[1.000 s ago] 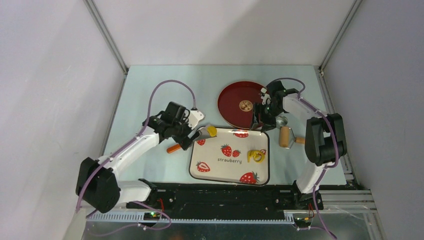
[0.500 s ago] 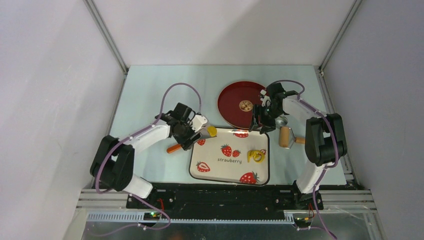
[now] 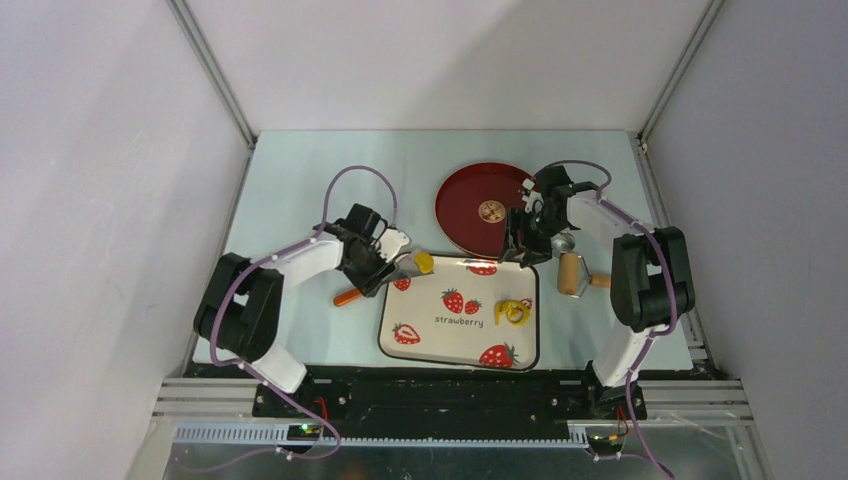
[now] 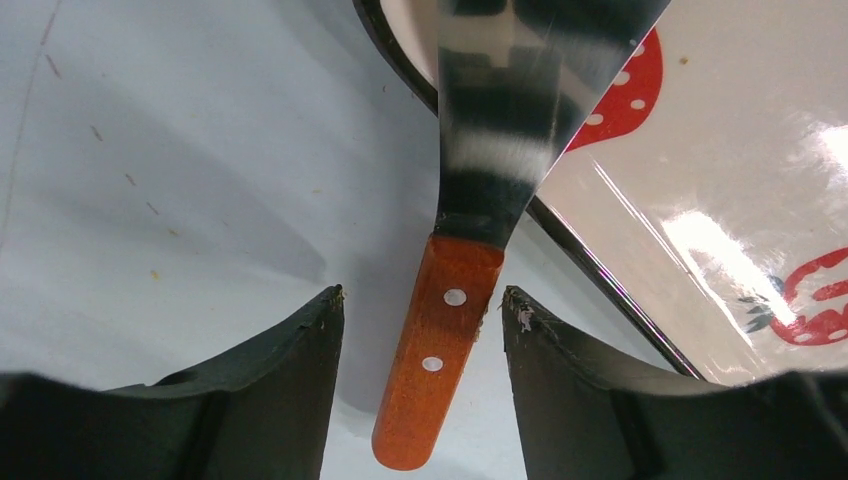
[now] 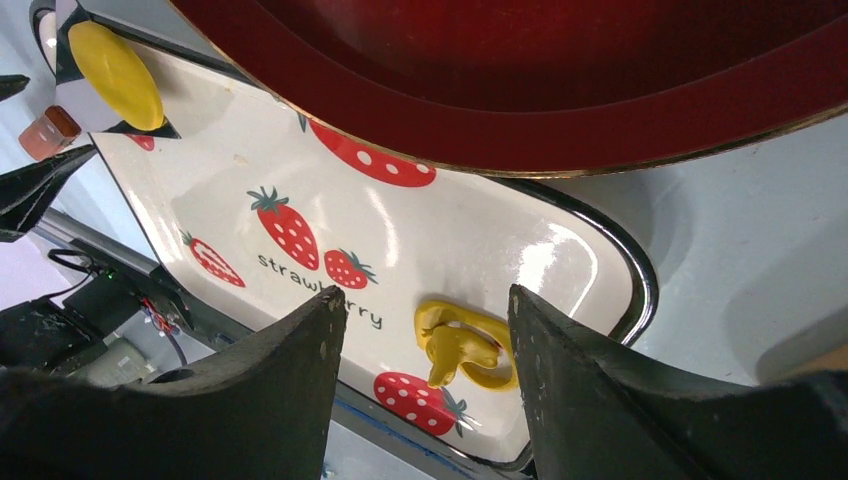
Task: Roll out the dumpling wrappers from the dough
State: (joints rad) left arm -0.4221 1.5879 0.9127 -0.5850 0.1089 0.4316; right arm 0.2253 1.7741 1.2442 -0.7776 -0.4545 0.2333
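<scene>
**Left jaws astride the spatula handle, wrapper out on the blade**

The left jaws stand apart on either side of the orange spatula handle (image 4: pixel 437 360), not yet clamped on it. The handle's long axis runs straight out between them, over the table (image 4: pixel 150 150) to the steel blade (image 4: pixel 510 110) at the tray's (image 3: pixel 430 345) far-left corner. On that blade lies the round yellow wrapper (image 3: pixel 425 262). The right jaws, also apart and empty, hover beside the red plate (image 5: pixel 600 100), above the tray's far edge, behind the ragged dough scrap (image 5: pixel 462 345). The left jaws are much the nearer to the wrapper.

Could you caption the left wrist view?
Left pincer straddling an orange-handled spatula, blade over the strawberry tray rim.
</scene>
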